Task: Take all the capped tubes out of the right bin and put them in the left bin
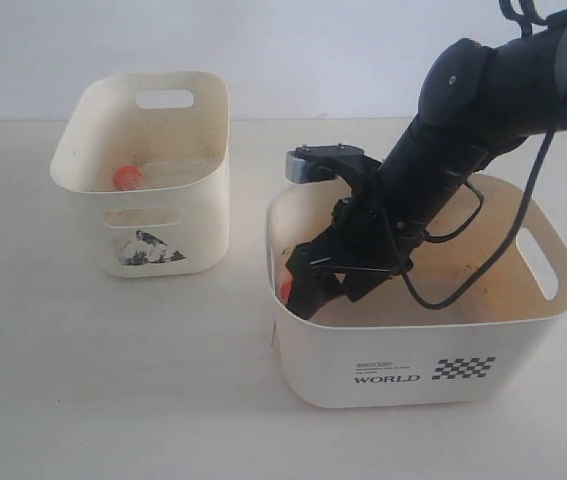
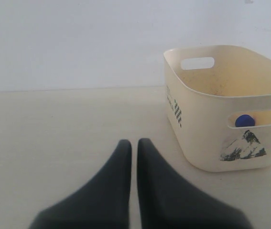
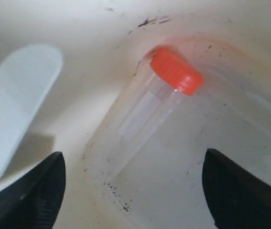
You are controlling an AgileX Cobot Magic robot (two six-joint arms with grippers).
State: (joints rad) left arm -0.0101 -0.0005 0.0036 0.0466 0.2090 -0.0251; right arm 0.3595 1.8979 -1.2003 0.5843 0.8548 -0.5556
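Observation:
The right bin (image 1: pixel 315 362), cream and printed "WORLD", holds my right gripper (image 1: pixel 308 287), which reaches down into its near left corner. Its jaws stand wide open (image 3: pixel 133 183) over the bin floor. A clear capped tube (image 3: pixel 147 107) with an orange-red cap (image 3: pixel 176 70) lies in that corner just ahead of the fingertips, untouched; the cap also peeks out beside the gripper (image 1: pixel 284 290). The left bin (image 1: pixel 203 215) holds an orange-red capped tube (image 1: pixel 127 177). A blue cap (image 2: pixel 244 120) shows through its front slot. My left gripper (image 2: pixel 134 143) is shut and empty above the table.
The two bins stand apart on a pale table (image 1: pixel 83 380). The right arm's black cable (image 1: pixel 463 285) loops down into the right bin. A white wall (image 1: pixel 263 40) runs behind the table. A pale handle cutout (image 3: pixel 16 105) of the right bin shows beside the gripper.

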